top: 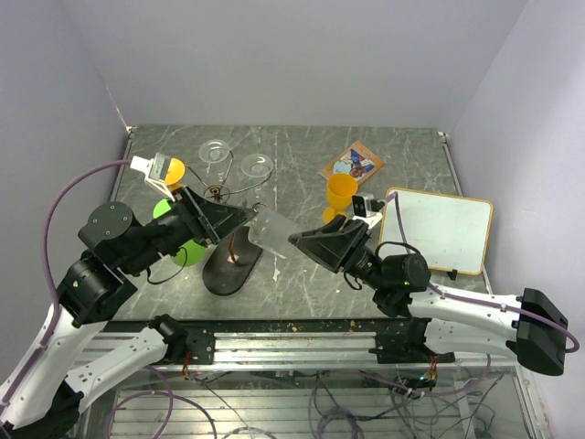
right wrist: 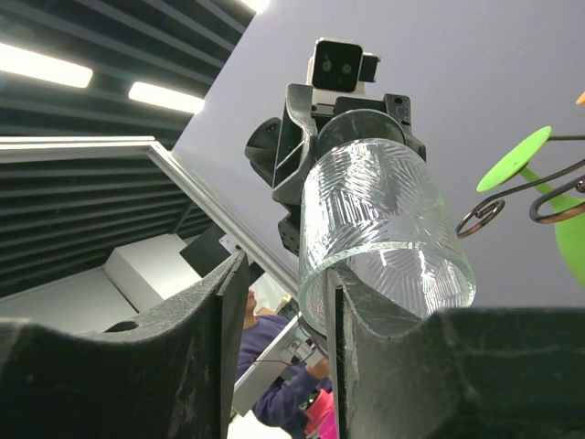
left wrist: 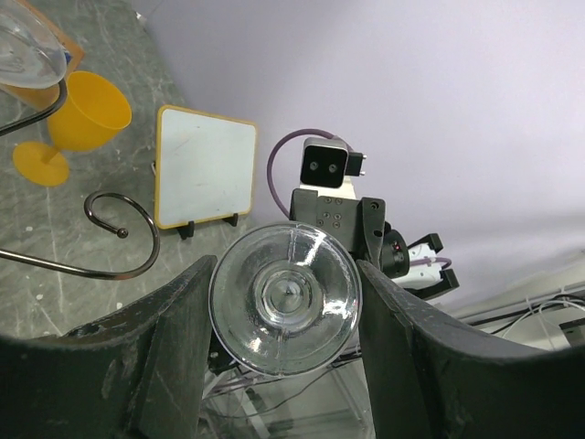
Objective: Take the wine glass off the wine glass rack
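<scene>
The clear wine glass (top: 268,230) lies sideways in the air between my two grippers, off the rack's arms. My left gripper (top: 239,219) is shut on its round foot (left wrist: 285,297), which fills the gap between both fingers. The ribbed bowl (right wrist: 384,219) points at my right gripper (top: 300,240), which is open; its right finger (right wrist: 366,320) sits inside the rim and the left finger (right wrist: 215,320) outside, apart from the glass wall. The wine glass rack (top: 230,265) stands on its dark oval base below the left gripper; one scroll arm (left wrist: 123,233) shows in the left wrist view.
Two clear glasses (top: 216,151), a green glass (top: 187,251) and a yellow one (top: 174,172) hang on the rack. A yellow goblet (top: 341,192) stands mid-table. A framed whiteboard (top: 441,229) is to the right, a printed packet (top: 352,163) behind the goblet.
</scene>
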You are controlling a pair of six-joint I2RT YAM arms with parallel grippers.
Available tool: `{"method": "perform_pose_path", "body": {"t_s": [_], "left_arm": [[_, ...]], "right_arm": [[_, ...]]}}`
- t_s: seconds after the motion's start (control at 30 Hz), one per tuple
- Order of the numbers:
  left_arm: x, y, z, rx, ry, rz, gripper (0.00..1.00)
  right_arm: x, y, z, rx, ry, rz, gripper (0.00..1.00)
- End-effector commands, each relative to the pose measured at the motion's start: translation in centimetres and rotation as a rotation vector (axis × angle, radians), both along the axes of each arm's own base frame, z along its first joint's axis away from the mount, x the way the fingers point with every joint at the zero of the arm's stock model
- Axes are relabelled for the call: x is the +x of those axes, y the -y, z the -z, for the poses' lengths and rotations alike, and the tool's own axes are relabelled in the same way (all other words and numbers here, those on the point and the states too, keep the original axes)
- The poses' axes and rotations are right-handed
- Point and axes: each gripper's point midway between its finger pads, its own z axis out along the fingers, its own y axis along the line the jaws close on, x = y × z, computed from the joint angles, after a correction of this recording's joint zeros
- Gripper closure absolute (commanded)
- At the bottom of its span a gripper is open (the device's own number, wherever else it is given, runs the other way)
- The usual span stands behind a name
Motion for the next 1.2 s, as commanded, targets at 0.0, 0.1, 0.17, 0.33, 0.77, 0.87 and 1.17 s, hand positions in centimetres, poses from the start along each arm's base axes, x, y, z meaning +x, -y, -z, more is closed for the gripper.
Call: {"method": "perform_pose_path", "body": {"t_s": [0.0, 0.1, 0.17, 0.33, 0.77, 0.87, 1.17], "left_arm": [[0.0, 0.9, -2.1, -0.092, 0.055, 0.037, 0.93], [0.0, 1.6, -2.2, -0.101, 0.060, 0.068, 0.93], [0.0, 1.6, -2.6, -0.084, 0.076, 0.072, 0.93], [0.2, 2.5, -2.1, -0.076, 0.074, 0.109, 0.87], [1.1, -1.3, -1.1, 0.077, 0.141, -0.080, 0.19], [0.9, -1.9, -1.0, 0.107, 0.150, -0.094, 0.03], [-0.2, -3.6, -3.0, 0.133, 0.210, -0.127, 0.02]], "right_arm": [[-0.5, 1.4, -3.7, 0.117, 0.032, 0.006, 0.64], [-0.4, 1.6, -4.2, 0.126, 0.031, 0.016, 0.69], [0.1, 1.8, -4.2, 0.124, 0.011, 0.040, 0.71], [1.4, 3.1, -5.1, 0.108, -0.003, 0.153, 0.82], [4.9, 4.6, -3.7, -0.209, -0.014, 0.454, 1.00], [5.2, 5.6, -2.6, -0.299, -0.003, 0.512, 1.00], [7.3, 9.5, 5.6, -0.740, -0.105, 0.691, 1.00]]}}
